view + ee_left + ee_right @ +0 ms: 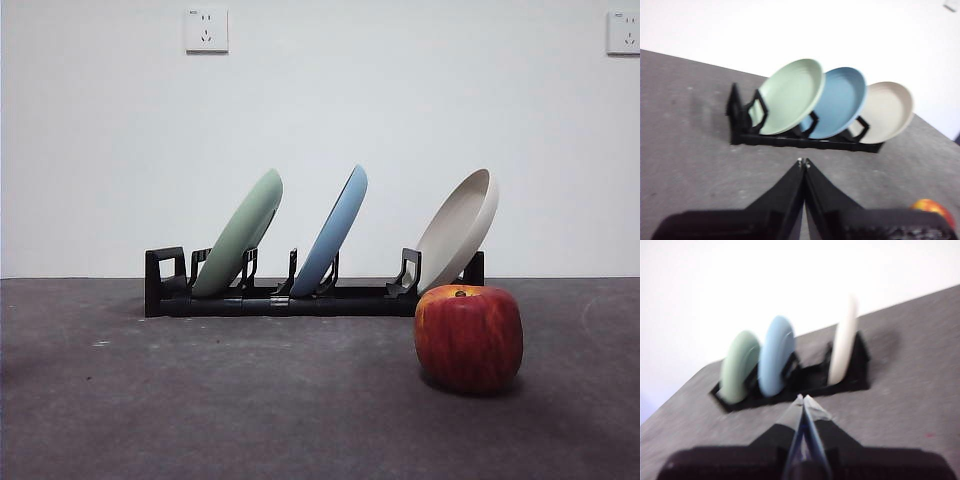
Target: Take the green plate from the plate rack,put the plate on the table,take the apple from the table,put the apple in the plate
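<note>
From the front, the plate rack (300, 295) lay across the far part of the table (200, 400), carrying three plates that leaned the same way in its slotted holders, a lean that presumably kept each one propped and left its upper rim free to be gripped. The green plate (240, 232) sat in the slot nearest the taller end post, the light blue plate (332, 232) in the middle, and the cream-white plate (458, 228) at the other end. The apple (469, 338) stood on the table in front of the cream-white plate's end of the rack, apart from it, and no arm showed in this view, so both seemed to be waiting high and back. In the left wrist view, the left gripper (803, 162) had its two jaws pressed together, holding nothing, well short of the rack (800, 140); the green plate (790, 95) was seen nearly face-on, overlapping the blue one (842, 100), with the cream-white plate (890, 111) beyond and the apple (932, 207) peeking past the jaw. In the blurred right wrist view, the right gripper (803, 397) likewise had its jaws closed together and empty, facing the rack (805, 382) from further back, the green plate (739, 365) edge-on at the far end. By my reading, no step had begun: the green plate remained racked.
</note>
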Motion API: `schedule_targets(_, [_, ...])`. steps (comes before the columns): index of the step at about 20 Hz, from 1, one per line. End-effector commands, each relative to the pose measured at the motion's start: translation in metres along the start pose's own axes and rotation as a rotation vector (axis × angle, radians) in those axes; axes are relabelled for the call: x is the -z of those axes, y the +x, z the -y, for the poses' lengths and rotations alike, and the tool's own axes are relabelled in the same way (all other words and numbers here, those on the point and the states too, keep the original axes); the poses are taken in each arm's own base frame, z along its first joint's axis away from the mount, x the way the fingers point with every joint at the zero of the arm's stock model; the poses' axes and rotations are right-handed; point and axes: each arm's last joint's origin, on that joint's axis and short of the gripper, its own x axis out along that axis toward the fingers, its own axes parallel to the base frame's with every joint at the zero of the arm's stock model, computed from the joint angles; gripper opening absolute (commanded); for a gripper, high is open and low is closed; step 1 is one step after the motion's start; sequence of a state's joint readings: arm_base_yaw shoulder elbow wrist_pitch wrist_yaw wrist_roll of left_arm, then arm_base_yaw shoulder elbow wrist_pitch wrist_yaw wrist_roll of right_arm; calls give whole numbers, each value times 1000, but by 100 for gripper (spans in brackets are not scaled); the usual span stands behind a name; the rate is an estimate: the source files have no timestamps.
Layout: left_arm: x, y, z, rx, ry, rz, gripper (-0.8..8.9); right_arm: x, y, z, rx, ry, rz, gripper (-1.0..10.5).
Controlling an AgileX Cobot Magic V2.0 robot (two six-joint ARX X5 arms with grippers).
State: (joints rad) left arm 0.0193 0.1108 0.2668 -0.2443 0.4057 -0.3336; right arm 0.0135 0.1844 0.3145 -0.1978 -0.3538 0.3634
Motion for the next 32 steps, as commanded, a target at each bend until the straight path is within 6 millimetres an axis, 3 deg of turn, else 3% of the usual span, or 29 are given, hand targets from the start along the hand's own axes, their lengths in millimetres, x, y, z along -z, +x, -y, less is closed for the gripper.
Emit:
schedule_targets(1, [-14,1,6,51,8,-31,-8,-16,3,-7,-40,0,-72,-12])
schedule_targets(14, [-67,21,24,328,107,-337,-8,-78,20,-34,-226,-189,-512,-11])
schedule_targets(19, [-78,22,29,372,129,-419,-8,-87,23,-39,-250,-200,-664,-11])
schedule_targets(24, [-85,19,33,357,150,-443,7,-86,26,-39,-245,-178,-708,21])
schedule_targets(25, [-85,19,32,341,154,-443,83,-86,26,-39,-245,-178,-708,119])
schedule_targets(27, [-84,19,32,315,117,-456,522,-86,26,-39,-234,-151,-711,480])
schedule_targets(28, [-84,19,32,313,102,-459,655,-86,26,-39,-229,-138,-712,603])
schedule_targets(32, [-86,19,32,313,111,-444,668,-86,26,-39,-226,-128,-714,634])
